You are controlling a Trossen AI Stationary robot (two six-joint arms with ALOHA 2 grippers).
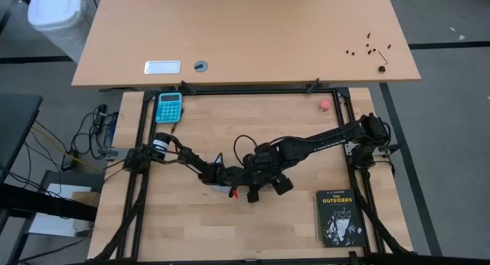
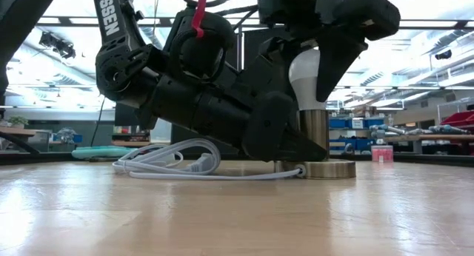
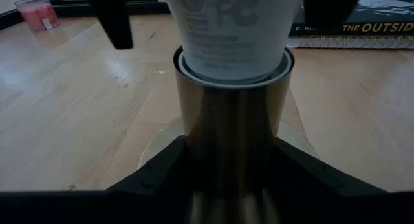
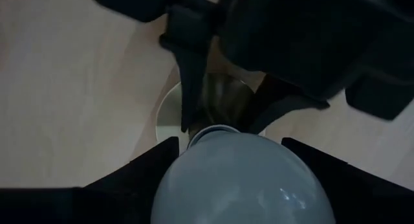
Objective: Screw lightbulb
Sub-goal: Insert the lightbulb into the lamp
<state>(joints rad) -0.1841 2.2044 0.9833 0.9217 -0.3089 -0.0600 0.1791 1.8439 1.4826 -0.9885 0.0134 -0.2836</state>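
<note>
Left gripper [image 1: 222,175] and right gripper [image 1: 256,184] met mid-table from above. Down low, the lightbulb [image 2: 311,80] stood upright in the brass socket [image 2: 317,137], white cord [image 2: 174,162] coiled beside. Left wrist cam had its fingers clamped round that socket. Right wrist cam showed fingers [image 4: 152,160] hugging the bulb's dome.

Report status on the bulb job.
Left claw clamped on socket barrel. Right claw around lightbulb, bulb seated upright in socket. Nothing in the way.
</note>
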